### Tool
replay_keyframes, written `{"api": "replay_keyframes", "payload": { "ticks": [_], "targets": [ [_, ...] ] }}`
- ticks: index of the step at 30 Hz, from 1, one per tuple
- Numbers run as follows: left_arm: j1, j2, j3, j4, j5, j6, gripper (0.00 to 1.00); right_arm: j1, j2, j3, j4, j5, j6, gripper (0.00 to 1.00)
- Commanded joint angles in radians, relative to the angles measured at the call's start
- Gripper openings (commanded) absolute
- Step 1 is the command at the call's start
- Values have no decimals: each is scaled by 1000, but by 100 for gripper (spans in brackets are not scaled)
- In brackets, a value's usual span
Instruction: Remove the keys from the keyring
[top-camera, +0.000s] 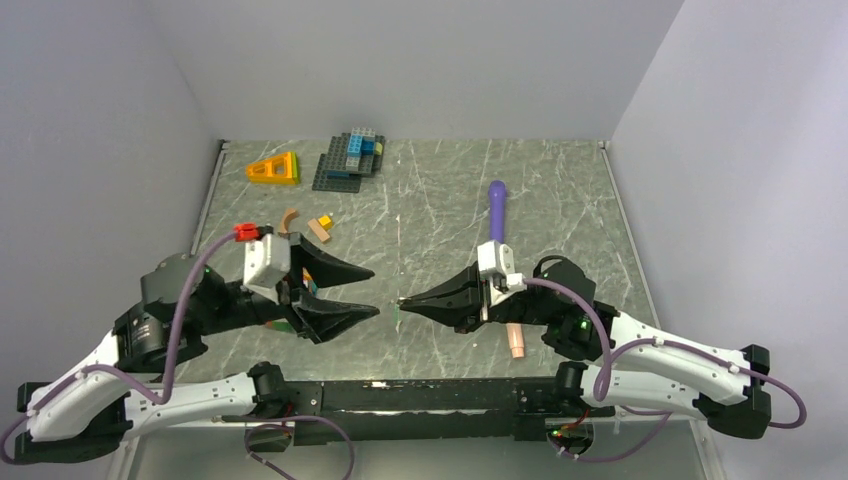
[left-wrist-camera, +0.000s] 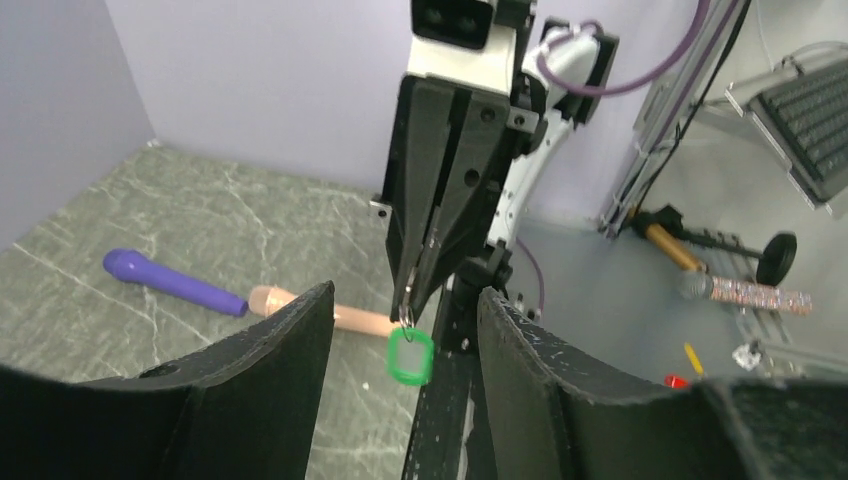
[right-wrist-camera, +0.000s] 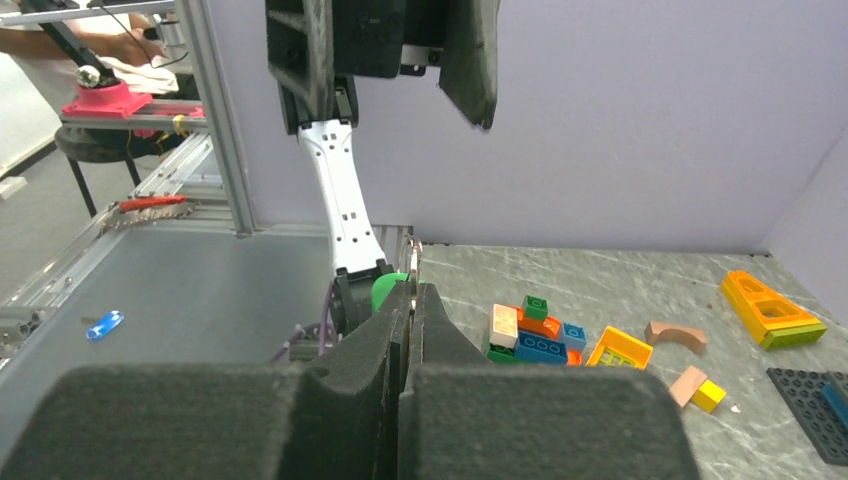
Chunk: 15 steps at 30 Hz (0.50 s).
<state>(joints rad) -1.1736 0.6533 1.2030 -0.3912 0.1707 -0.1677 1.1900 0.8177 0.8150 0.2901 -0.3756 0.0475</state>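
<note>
My right gripper (top-camera: 400, 302) is shut on a small metal keyring (left-wrist-camera: 407, 317) at its fingertips. A key with a bright green head (left-wrist-camera: 410, 357) hangs from the ring, above the table. In the right wrist view the right gripper (right-wrist-camera: 413, 290) shows the green head (right-wrist-camera: 388, 288) just past its tips. The brass-coloured key is hidden. My left gripper (top-camera: 375, 291) is open and empty, facing the right gripper. In the left wrist view its fingers (left-wrist-camera: 270, 370) stand either side of the ring, apart from it.
A long purple and beige tool (top-camera: 497, 205) lies under the right arm. A cluster of bricks (right-wrist-camera: 535, 335) sits beneath the left gripper. An orange wedge (top-camera: 274, 168), a grey baseplate with blue bricks (top-camera: 350, 160) and small loose bricks (top-camera: 320, 228) lie at the back left.
</note>
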Motion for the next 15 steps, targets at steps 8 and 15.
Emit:
{"api": "replay_keyframes", "payload": {
  "ticks": [8,15],
  "targets": [
    [2,97,82,-160,108,66,55,5,24,96,-46,-39,-23,0],
    [2,96,71,-155,100,65,41,4,42,111,-51,-44,-26,0]
  ]
}}
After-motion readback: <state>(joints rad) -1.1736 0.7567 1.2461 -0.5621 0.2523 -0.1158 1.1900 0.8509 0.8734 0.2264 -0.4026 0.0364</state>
